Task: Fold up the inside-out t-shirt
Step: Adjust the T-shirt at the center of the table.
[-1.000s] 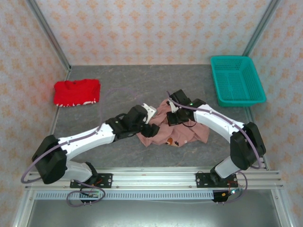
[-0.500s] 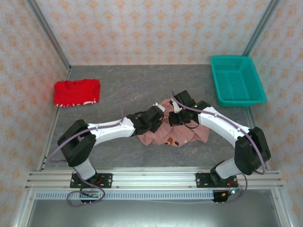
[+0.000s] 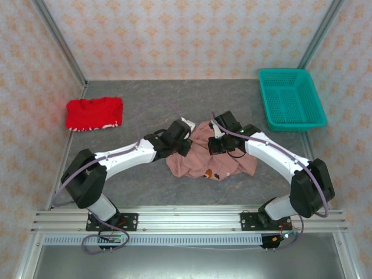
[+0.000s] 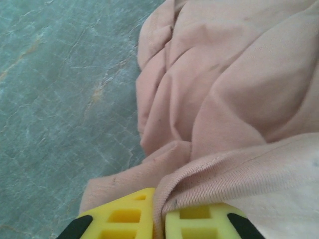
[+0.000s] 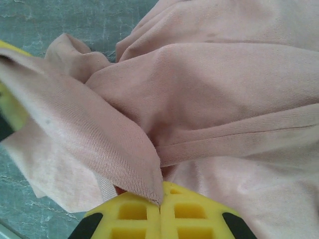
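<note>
Left claw (image 3: 186, 145) and right claw (image 3: 216, 145) sit close together on the far part of the salmon-pink t-shirt (image 3: 224, 165), which lies bunched mid-table (image 3: 145, 104). Left wrist camera: the left claw (image 4: 158, 219) is closed, pinching the t-shirt (image 4: 234, 89) hem. Right wrist camera: the right claw (image 5: 160, 209) is clamped on a t-shirt (image 5: 224, 99) fold.

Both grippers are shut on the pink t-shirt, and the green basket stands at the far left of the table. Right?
No: the top external view shows the green basket at the far right. The left gripper and right gripper are indeed shut on the pink t-shirt.
</note>
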`<state>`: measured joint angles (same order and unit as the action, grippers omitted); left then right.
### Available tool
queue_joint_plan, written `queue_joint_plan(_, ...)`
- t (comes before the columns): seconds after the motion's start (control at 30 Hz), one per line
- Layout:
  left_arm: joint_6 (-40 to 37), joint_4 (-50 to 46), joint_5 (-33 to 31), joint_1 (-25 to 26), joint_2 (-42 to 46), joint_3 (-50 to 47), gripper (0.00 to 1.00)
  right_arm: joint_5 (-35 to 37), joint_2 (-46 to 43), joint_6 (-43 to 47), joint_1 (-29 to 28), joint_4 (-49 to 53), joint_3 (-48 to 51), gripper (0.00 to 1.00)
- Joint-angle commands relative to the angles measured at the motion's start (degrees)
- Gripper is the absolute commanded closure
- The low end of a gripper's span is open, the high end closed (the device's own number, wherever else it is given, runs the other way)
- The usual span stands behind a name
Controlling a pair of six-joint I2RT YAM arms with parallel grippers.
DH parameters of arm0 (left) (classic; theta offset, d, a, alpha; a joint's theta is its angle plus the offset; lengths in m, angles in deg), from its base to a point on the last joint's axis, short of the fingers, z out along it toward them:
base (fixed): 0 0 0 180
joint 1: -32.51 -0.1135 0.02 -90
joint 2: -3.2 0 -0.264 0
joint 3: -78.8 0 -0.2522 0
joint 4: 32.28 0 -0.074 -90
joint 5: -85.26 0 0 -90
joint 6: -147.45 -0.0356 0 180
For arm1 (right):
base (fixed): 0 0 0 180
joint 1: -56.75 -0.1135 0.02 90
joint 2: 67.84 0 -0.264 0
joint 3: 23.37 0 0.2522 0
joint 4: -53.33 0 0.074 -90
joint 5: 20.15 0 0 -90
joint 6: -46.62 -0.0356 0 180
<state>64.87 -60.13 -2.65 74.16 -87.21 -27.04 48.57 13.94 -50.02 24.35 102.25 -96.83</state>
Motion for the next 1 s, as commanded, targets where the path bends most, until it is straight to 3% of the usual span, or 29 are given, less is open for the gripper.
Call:
queue_joint_plan(0.0, 1.29, -2.0, 9.43, -2.71, 4.69, -0.11, 0.92, 3.32, -1.7, 1.19, 0.41, 2.65, -1.81, 1.0)
queue_joint_plan(0.3, 3.36, -3.88, 33.62, -6.75, 9.17, -2.61, 0.95, 5.37, -2.02, 3.3, 0.41, 4.73, -3.73, 1.0)
queue_joint_plan(0.5, 4.4, -0.25, 50.26, -6.86, 9.92, -6.35, 0.86, 6.08, -1.86, 4.08, 0.49, 5.37, -4.43, 1.0)
queue_joint_plan(0.77, 5.07, 1.76, 50.51, -6.85, 10.35, -7.8, 0.65, 5.28, -1.18, 4.22, 0.49, 5.48, -4.37, 1.0)
queue_joint_plan(0.97, 3.56, -1.29, 36.08, -5.93, 12.47, -7.79, 0.49, 3.0, -0.94, 3.33, 0.67, 4.28, -4.1, 1.0)
